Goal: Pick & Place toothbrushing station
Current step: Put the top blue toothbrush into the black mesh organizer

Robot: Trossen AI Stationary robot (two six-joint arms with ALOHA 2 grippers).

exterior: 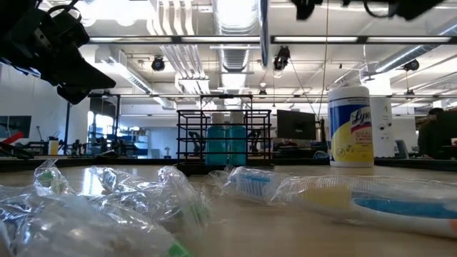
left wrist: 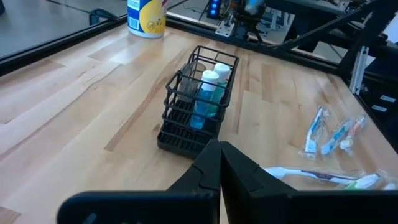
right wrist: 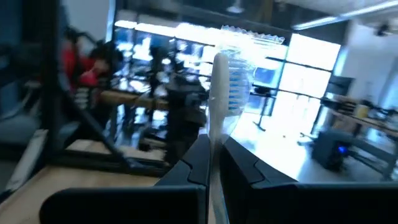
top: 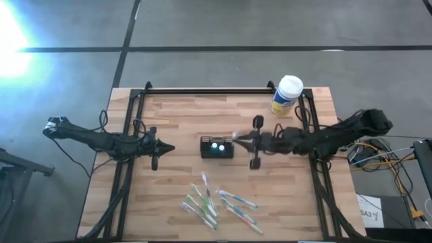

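The toothbrushing station (top: 217, 148) is a small black mesh box with two white-capped bottles in it; it stands on its base at the table's middle, and also shows in the left wrist view (left wrist: 198, 107) and the low view (exterior: 225, 143). My right gripper (top: 237, 138) is just to its right, shut on a toothbrush (right wrist: 222, 74) with a white handle and blue bristles in a clear wrapper. My left gripper (top: 169, 148) is shut and empty, left of the box (left wrist: 219, 158). My right gripper pinches the toothbrush's handle (right wrist: 214, 146) between its two fingers. The fingers lie level, coming from the table's right, and run across the upright brush. The bristled head (right wrist: 233, 87) sticks up above the fingertips, clear of the table.
Several wrapped toothbrushes (top: 217, 202) lie on the wood near the front edge, and show close up in the low view (exterior: 335, 196). A yellow canister with a white lid (top: 287, 95) stands at the far right. A black frame (top: 202, 91) rims the table.
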